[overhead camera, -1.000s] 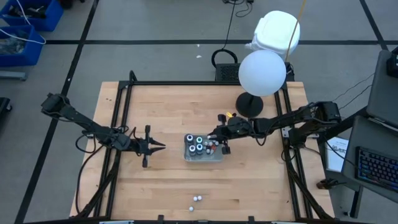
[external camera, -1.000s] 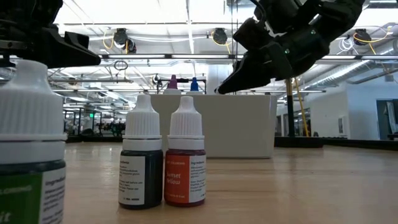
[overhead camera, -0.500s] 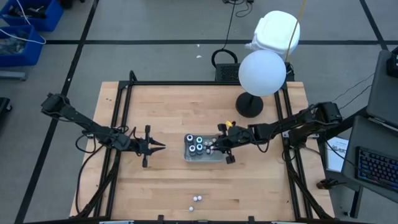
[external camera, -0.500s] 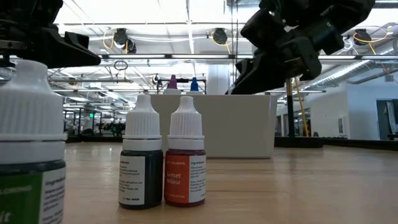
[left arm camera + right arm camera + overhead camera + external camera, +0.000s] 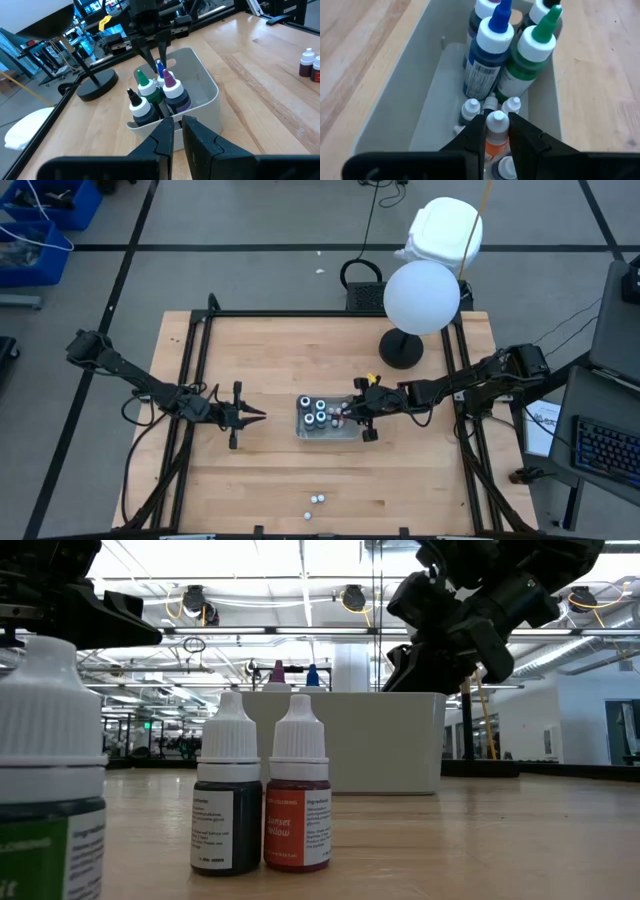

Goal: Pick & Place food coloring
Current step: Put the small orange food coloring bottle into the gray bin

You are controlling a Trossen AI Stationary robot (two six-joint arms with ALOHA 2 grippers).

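Fingers of our right gripper (image 5: 496, 134) pinch a small bottle (image 5: 496, 131) with a white cap and an orange body, holding it low inside the tray (image 5: 400, 100). The tray is a smooth, pale, rounded-corner tub near the middle of the table (image 5: 270, 350). Around the held bottle we see more small white-capped ones (image 5: 469, 108), and behind them four taller bottles: one blue-tipped (image 5: 490, 47), one green-tipped (image 5: 532, 47), two more partly cut off. In the high view the right arm reaches in from the table's right edge, stretched low and nearly flat, its gripper (image 5: 352, 413) over the tray's right end.

Our left gripper (image 5: 252, 416) waits left of the tray, apart from it, its arm angling in from the left edge. Its dark fingers (image 5: 162, 142) stand nearly together with a thin gap and nothing between them.

Two small bottles (image 5: 316, 499) stand together near the table's front edge; in the low view they show as a dark one (image 5: 228, 795) and a red-orange one (image 5: 298, 795), touching, both labelled. A black-based lamp (image 5: 402, 348) with a white globe stands near the far right corner.
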